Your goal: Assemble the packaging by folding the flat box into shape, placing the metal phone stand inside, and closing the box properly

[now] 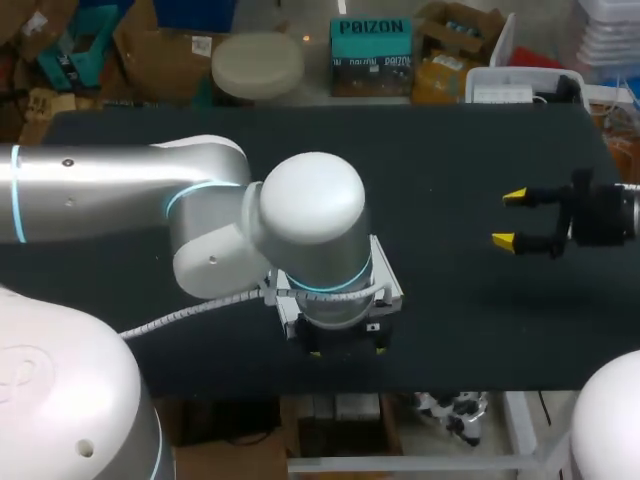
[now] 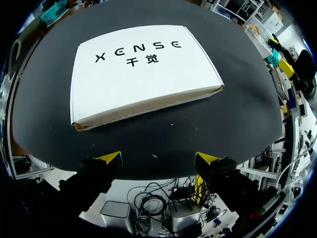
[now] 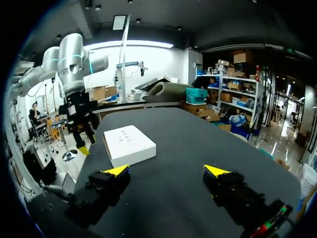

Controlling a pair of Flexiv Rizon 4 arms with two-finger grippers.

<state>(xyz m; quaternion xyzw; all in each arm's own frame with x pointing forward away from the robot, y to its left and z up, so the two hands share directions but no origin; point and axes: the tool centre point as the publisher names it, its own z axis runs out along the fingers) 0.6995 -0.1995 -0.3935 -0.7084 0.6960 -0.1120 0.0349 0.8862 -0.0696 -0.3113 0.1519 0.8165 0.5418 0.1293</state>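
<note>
Light's soft and comes from overhead. The white box [image 2: 143,69] is bright but not blown out, with just a thin shadow under its near edge. The black table [image 2: 237,114] around the box soaks up light, though the right wrist view shows a pale sheen past it.

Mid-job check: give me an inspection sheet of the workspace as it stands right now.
Surface: black table, no spills seen.
Job's things: white box lies closed and flat near the table's front edge; phone stand not seen.
Clutter: nothing seen.
Grippers: left gripper open, empty, over the table's edge just short of the box; right gripper open, empty, well apart from the box.
Cables: white ribbed hose along the left arm; none on the table.
Surroundings: nothing seen reaching over the table.
</note>
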